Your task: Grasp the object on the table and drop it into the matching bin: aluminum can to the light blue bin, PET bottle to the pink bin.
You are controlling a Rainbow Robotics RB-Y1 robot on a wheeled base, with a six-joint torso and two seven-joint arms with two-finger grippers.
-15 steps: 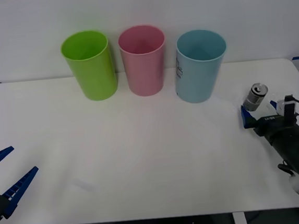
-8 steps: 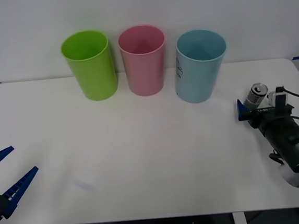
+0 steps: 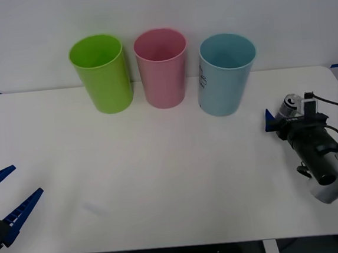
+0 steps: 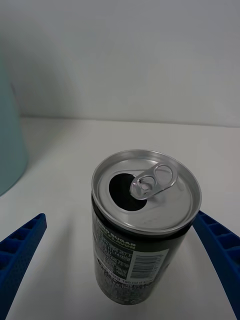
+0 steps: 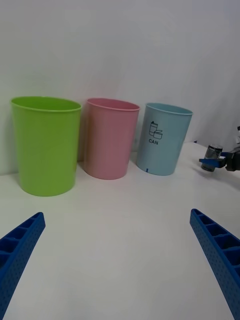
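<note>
The can (image 3: 289, 106) is seen upright on the table (image 3: 162, 180) near the right edge, just to the right of the blue bin (image 3: 226, 74) and apart from it; its silver top faces up, the tab (image 4: 152, 179) is lifted over an open mouth, and pale print and a barcode are seen on the dark body; the right gripper (image 3: 285, 118) is placed low at the can, with one blue finger on either side; in the right wrist view the can (image 4: 144, 225) sits between the two fingers (image 4: 20, 250), which are spread wide, one with a clear gap to the can wall and the other close beside the rim; contact there cannot be judged; nothing is gripped; three bins are lined up along the far side of the table, the green bin (image 3: 101, 73) on the left, the pink bin (image 3: 162, 66) in the middle, the blue bin on the right, all upright and open at the top; dark print reading CAN is noted on the blue bin (image 5: 163, 138) in the left wrist view; the left gripper (image 3: 7, 203) is parked at the near left edge of the table, well apart from the can and the bins, fingers spread wide with nothing between them.
</note>
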